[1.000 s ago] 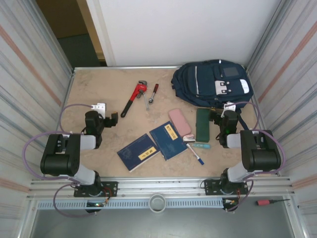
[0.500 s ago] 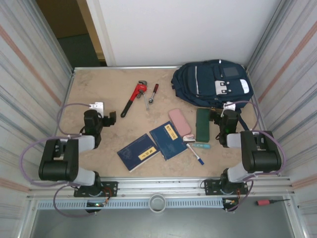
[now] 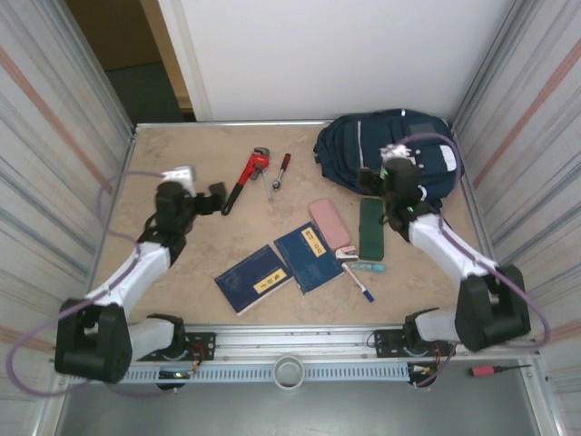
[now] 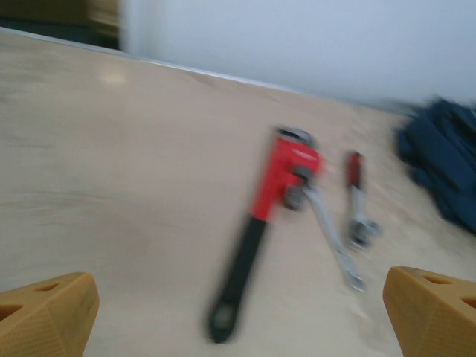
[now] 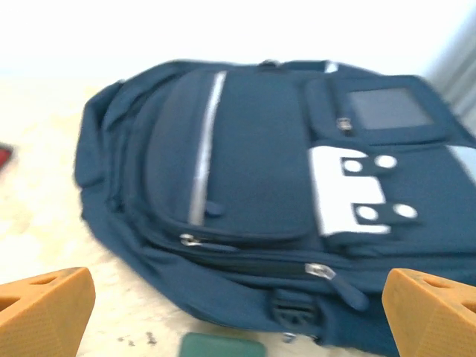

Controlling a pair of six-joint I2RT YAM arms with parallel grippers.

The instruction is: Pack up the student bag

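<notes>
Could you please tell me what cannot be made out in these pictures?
- Student bag: top view, right arm covers part of its front; right wrist view, blurred and cut off at the right edge.
- Red pipe wrench: left wrist view, motion blur.
- Yellow book labels: top view, too small to read.

The beige table (image 3: 172, 154) holds the student bag (image 3: 349, 150), navy books (image 3: 254, 279), cases (image 3: 329, 222), pens (image 3: 359, 283) and a red wrench (image 3: 243, 182).
</notes>
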